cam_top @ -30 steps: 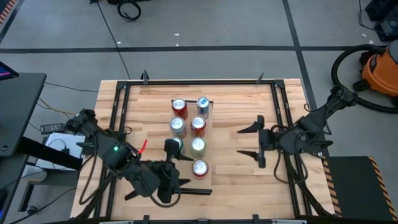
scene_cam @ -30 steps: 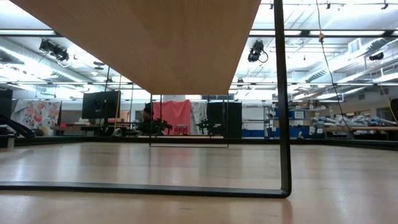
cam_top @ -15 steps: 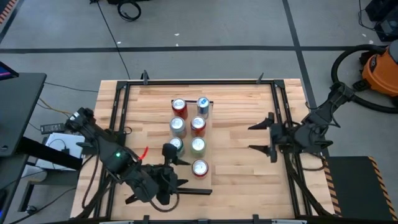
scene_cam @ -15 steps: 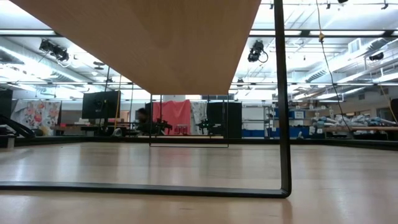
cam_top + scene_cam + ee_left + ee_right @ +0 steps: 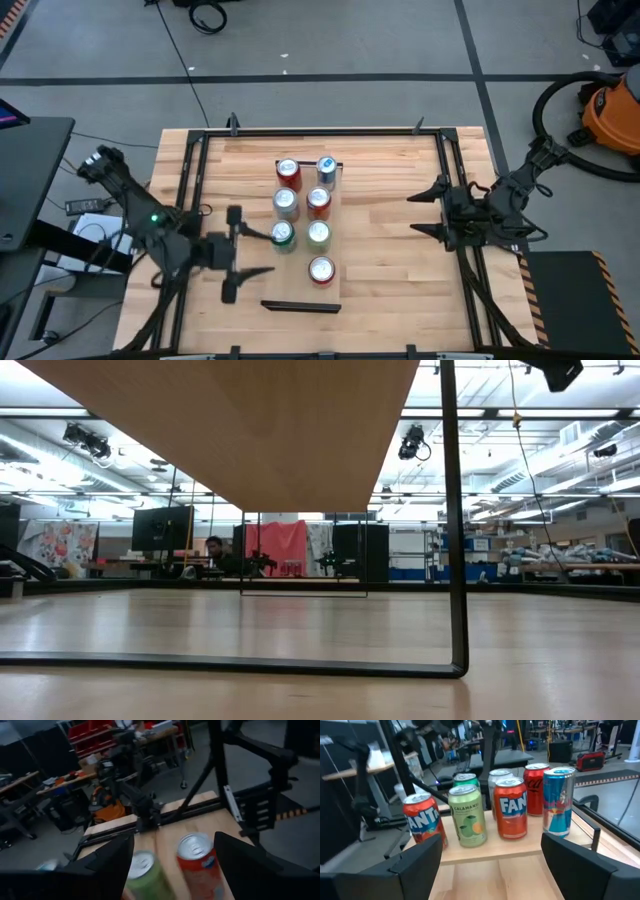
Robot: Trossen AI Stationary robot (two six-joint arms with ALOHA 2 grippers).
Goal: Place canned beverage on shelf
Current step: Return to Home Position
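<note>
Roughly, the shelf (image 5: 295,288) lies between both parted jaws.

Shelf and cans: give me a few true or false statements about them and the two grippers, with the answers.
1. Seven cans stand on the shelf. True.
2. The right gripper holds a can. False: it is open and empty, out to the right of the shelf.
3. The tall blue can stands at one end of the shelf, next to a red can. True.
4. One can lies tipped on its side. False: every can is upright.
5. The left gripper is open with nothing between its fingers. True.
</note>
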